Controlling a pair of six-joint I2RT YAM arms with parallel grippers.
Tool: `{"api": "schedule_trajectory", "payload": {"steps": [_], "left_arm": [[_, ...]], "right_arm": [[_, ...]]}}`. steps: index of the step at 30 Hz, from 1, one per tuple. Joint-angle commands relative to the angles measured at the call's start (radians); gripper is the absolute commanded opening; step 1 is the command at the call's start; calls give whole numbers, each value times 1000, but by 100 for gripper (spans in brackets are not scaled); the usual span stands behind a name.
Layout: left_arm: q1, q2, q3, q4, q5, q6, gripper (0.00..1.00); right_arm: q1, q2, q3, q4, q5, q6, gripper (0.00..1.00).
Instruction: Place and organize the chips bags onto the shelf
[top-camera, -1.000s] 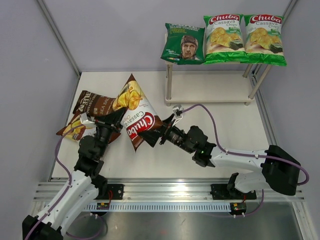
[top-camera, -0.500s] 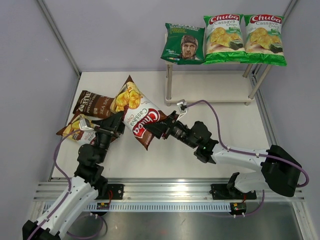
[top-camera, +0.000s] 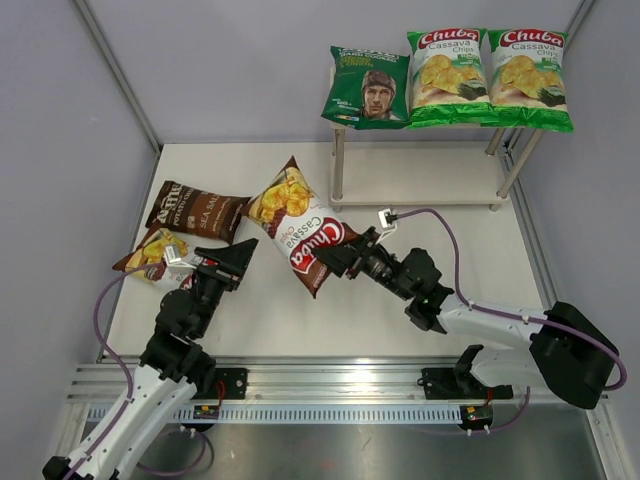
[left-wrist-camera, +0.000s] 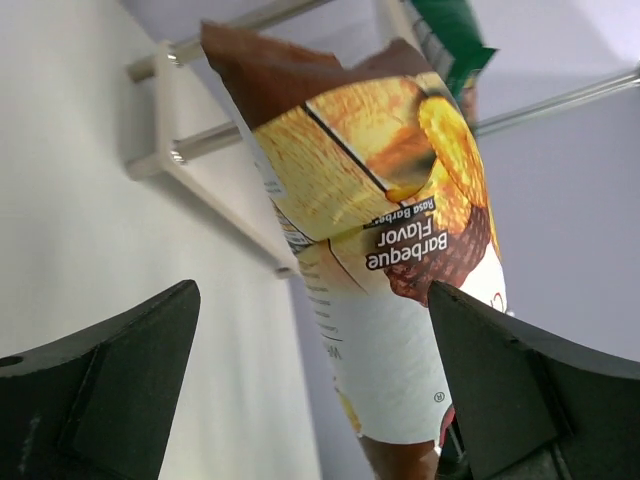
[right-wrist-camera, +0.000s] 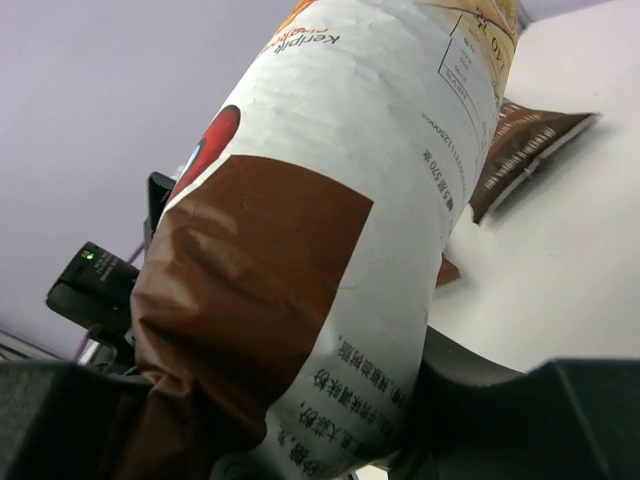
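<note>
**Spotter:** Nearest first. What changed on your left side?

**Me:** Handover done. My left gripper (top-camera: 232, 264) has let go. Its jaws are spread wide with nothing between them, and it has drawn back toward its base. In its wrist view the bag hangs ahead of the fingers, apart from both.

**Spotter:** So who has the bag?

**Me:** My right gripper (top-camera: 337, 258). It clamped onto the dark bottom end of the brown Chuba bag (top-camera: 303, 222) within the last second and carries it alone. The bag is off the table (top-camera: 500, 255), tilted, top end pointing up and left. It has shifted right and now sits near the shelf's front-left leg.

**Spotter:** What's behind that?

**Me:** The second brown Chuba bag (top-camera: 150, 252) and the Sea Salt bag (top-camera: 195, 208). Both lie flat at the far left, unmoved.

**Spotter:** Far end?

**Me:** The shelf (top-camera: 420, 178). Its top board carries the REAL bag (top-camera: 368, 87), the left green Chuba bag (top-camera: 447, 77) and the right green Chuba bag (top-camera: 527, 77), side by side across its whole width. I judge the lower board is the target, with about half the task left. The grip is on one end only, so the bag may swing going under the top board.
</note>
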Motion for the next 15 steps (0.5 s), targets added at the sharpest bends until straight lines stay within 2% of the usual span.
{"api": "schedule_trajectory", "payload": {"steps": [1, 5, 9, 12, 15], "left_arm": [[-2, -15, 96, -167, -88, 169, 99], [-2, 34, 191, -325, -102, 263, 99], [-2, 51, 247, -389, -87, 323, 99], [-2, 57, 279, -403, -41, 382, 99], [-2, 109, 337, -472, 9, 454, 99]], "right_arm": [[-57, -79, -71, 110, 12, 81, 28], [-177, -176, -166, 75, 36, 129, 27], [-264, -268, -250, 23, 76, 159, 29], [-333, -316, -264, -28, 68, 184, 29], [-471, -325, -237, -66, 9, 199, 29]]}}
